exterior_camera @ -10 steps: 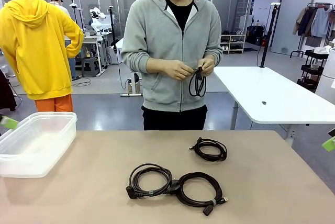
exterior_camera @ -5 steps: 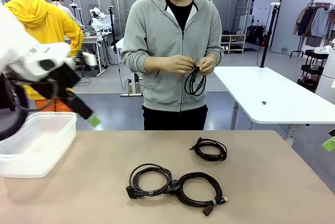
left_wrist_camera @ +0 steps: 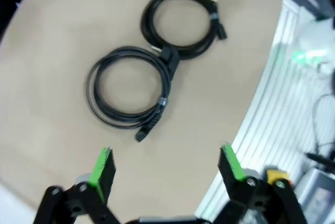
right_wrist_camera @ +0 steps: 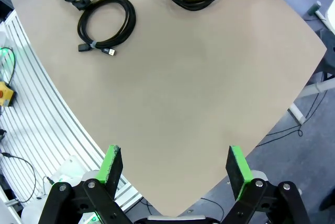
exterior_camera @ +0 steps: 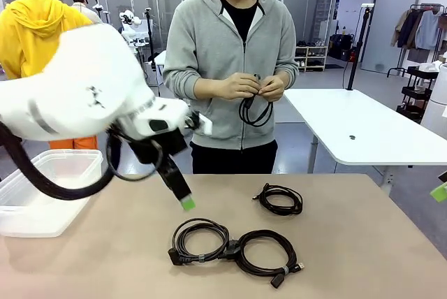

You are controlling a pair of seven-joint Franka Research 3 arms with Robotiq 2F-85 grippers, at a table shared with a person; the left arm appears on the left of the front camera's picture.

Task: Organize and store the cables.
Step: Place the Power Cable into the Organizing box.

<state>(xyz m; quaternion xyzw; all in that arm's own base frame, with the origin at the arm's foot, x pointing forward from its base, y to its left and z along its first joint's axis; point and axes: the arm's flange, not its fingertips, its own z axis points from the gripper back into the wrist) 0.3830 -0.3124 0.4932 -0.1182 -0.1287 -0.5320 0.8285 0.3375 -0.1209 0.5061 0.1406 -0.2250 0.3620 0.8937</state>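
Starting at the front: the bin [exterior_camera: 35,215] looks empty, nothing stored yet; three coiled cables [exterior_camera: 200,239] lie on the table [exterior_camera: 363,243] right of the bin, a fourth in the person's hands [exterior_camera: 237,89]. Left wrist: left gripper [left_wrist_camera: 167,164], spread, hangs above the coil nearest the bin. Right wrist: right gripper [right_wrist_camera: 175,164], spread and empty, on the side away from the bin.

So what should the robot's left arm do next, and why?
Probably ease the left gripper down onto the nearest coiled cable. Its jaws are open and empty, it hangs well above the table, and that coil lies right ahead of its fingers, tied and untouched.
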